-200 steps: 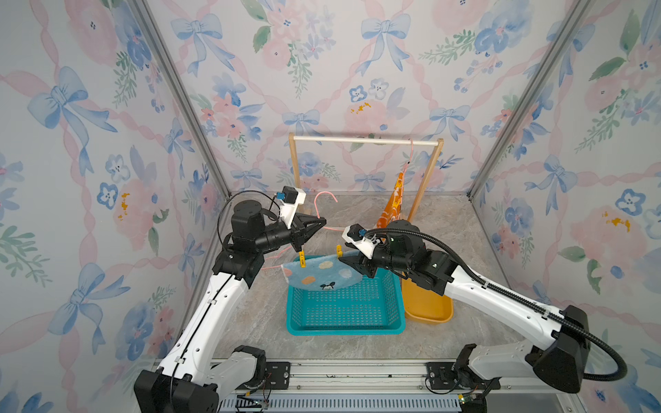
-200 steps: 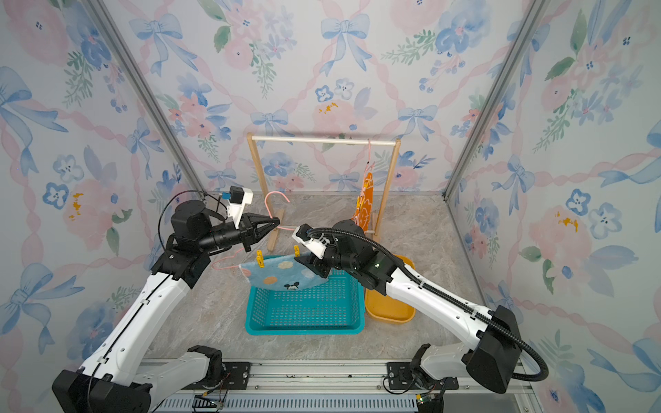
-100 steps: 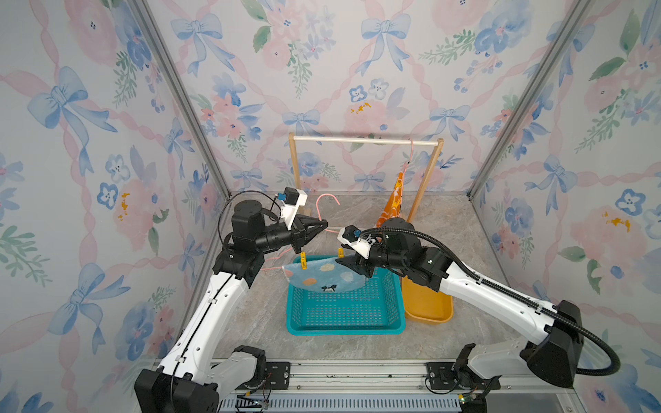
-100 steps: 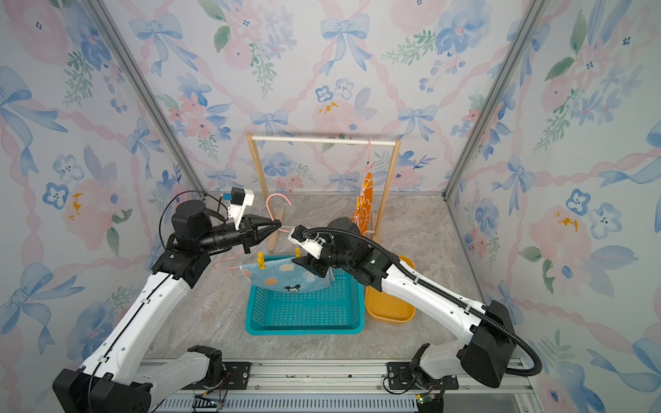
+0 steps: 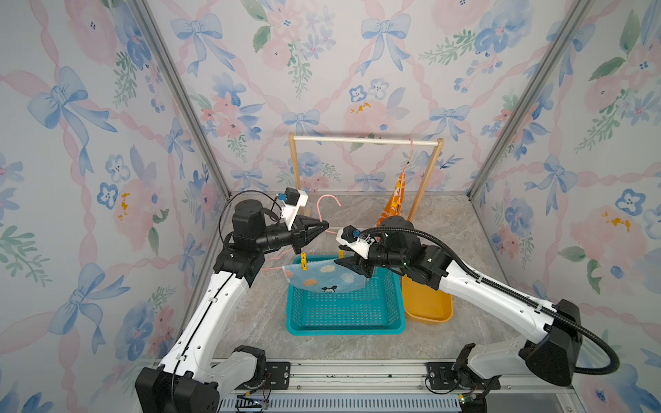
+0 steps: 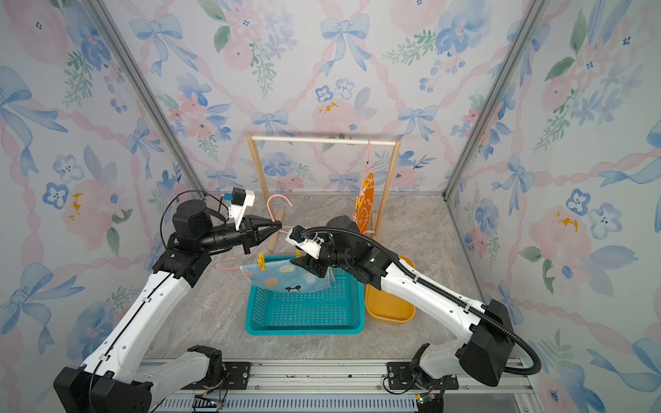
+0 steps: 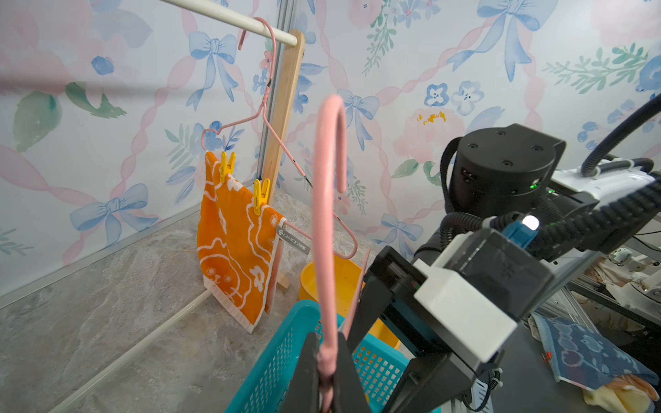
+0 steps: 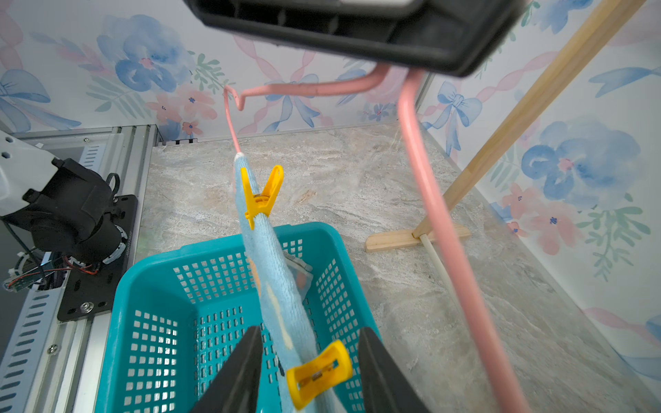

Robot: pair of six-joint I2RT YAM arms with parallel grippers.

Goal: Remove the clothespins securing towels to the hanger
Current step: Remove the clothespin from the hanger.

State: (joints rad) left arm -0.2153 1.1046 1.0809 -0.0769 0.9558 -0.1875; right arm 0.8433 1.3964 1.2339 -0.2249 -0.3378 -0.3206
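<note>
My left gripper [image 7: 327, 357] is shut on the neck of a pink hanger [image 7: 329, 178] and holds it above the basket. From its lower bar hangs the light blue spotted towel [image 5: 322, 280] [image 8: 282, 304], pinned by two yellow clothespins [image 8: 263, 195] [image 8: 318, 372]. My right gripper [image 8: 309, 361] is open, with one jaw on each side of the nearer clothespin and a gap to it on both sides. In both top views it sits at the towel's right end [image 6: 307, 264]. The orange towel [image 7: 236, 250] hangs on a second hanger at the rack, held by two clothespins [image 7: 226, 165] [image 7: 261, 195].
A teal mesh basket [image 5: 343, 314] stands under the blue towel. An orange-yellow tub [image 5: 427, 304] sits against its right side. The wooden rack [image 5: 365, 142] stands at the back, its foot [image 8: 393, 237] close behind the basket.
My right gripper has shifted a little left onto the towel's right clothespin, and its jaws have narrowed slightly. The left arm and hanger have stayed put.
</note>
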